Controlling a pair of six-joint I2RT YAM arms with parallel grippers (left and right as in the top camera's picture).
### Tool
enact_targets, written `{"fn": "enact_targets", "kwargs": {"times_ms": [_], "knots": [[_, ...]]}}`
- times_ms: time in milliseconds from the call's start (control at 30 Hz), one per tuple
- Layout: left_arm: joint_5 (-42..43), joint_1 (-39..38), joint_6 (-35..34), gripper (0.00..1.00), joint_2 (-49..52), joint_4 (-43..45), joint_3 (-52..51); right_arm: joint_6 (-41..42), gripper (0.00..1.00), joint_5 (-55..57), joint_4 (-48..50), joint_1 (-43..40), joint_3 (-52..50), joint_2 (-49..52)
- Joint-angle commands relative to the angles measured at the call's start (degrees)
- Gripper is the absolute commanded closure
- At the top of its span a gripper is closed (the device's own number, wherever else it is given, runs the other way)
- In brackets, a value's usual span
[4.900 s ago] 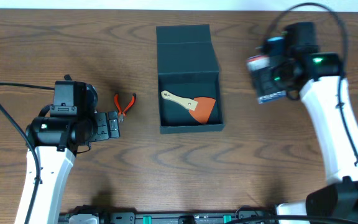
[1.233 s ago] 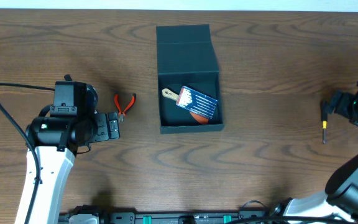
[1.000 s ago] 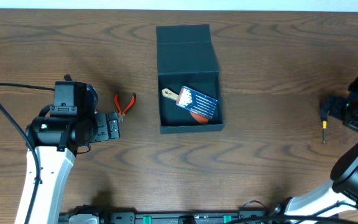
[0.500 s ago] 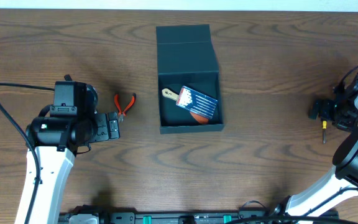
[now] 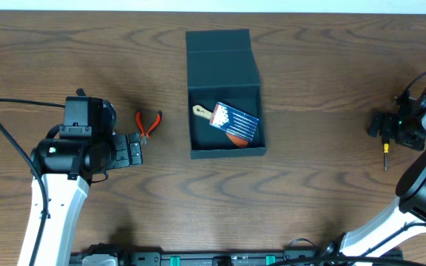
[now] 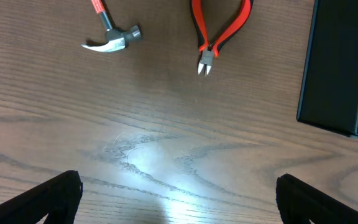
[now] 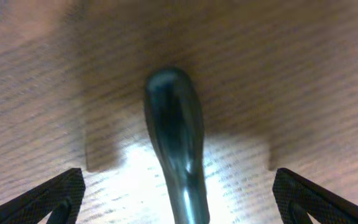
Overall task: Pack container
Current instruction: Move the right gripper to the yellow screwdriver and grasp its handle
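Container (image 5: 222,55) is likely handling light and stiff, graspable by its lid edge; left gripper (image 6: 179,193) and right gripper (image 5: 378,127) are gaping wide, empty.

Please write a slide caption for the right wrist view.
Open right gripper above a dark tool handle lying on the wooden table.

no text legible, blue pack (image 5: 235,122) possibly printed, unclear

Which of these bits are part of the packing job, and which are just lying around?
Part of the job: box, blue packet and scraper inside it; probably screwdriver, pliers, hammer.
Lying about: nothing that I can see.
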Motion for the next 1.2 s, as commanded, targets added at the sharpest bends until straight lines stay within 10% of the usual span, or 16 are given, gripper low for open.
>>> {"fn": "enact_targets", "kwargs": {"times_ms": [0,667,1167], "knots": [[0.0,-0.1,0.5,0.02,-0.3,-0.3,1.0,-2.1,0.02,-1.7,0.3,0.5,0.5,0.4],[0.0,-0.1,0.5,0.02,-0.3,-0.3,1.0,-0.6,0.05,-1.5,-0.6,0.3,0.3,5.9],[0.0,-0.1,0.5,0.01,-0.3,-0.3,1.0,-0.1,0.62,-1.5,-0.8,0.3,0.3,5.9]]}}
